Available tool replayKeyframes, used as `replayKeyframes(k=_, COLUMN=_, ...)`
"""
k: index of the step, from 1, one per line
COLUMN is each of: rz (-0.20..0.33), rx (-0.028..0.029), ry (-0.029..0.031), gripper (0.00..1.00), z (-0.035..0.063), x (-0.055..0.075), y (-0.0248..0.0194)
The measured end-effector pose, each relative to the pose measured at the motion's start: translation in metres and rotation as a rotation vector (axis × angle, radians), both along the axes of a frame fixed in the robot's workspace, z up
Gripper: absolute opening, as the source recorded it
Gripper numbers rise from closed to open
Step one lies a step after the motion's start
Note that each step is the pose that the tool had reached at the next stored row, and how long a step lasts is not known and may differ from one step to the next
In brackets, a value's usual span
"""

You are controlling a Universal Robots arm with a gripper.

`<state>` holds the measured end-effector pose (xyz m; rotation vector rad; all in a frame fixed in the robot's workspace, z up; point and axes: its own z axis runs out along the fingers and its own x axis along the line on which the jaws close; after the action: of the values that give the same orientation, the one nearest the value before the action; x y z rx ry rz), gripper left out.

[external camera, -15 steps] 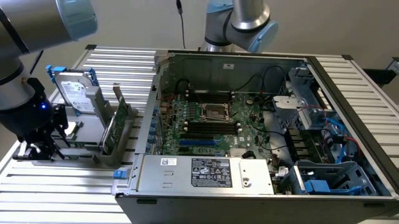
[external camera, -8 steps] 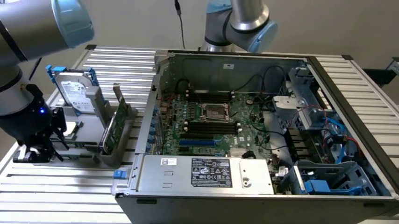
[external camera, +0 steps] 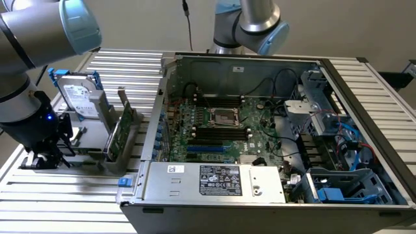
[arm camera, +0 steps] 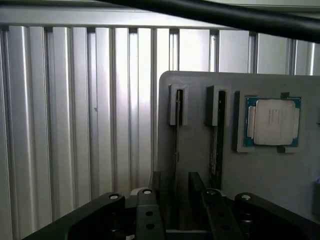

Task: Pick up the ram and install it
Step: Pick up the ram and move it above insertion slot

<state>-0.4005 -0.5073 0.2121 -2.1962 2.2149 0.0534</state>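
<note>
Green and thin, the ram (external camera: 122, 130) stands on its edge in the grey holder (external camera: 119, 167). Your gripper (external camera: 43, 159) hangs apart from it, toward the exterior view's left, jaws part open, holding nothing.

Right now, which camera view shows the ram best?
The exterior view: the ram stands upright in the grey holder, its green side visible. The wrist view gives its thin top edge, seen from above.
</note>
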Motion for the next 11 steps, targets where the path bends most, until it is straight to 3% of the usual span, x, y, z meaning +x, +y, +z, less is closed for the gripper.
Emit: replayKeyframes(k=11, rz=0.0, rx=0.0004, ry=0.0013, gripper=0.36, z=-0.0159, x=0.0, y=0.0034)
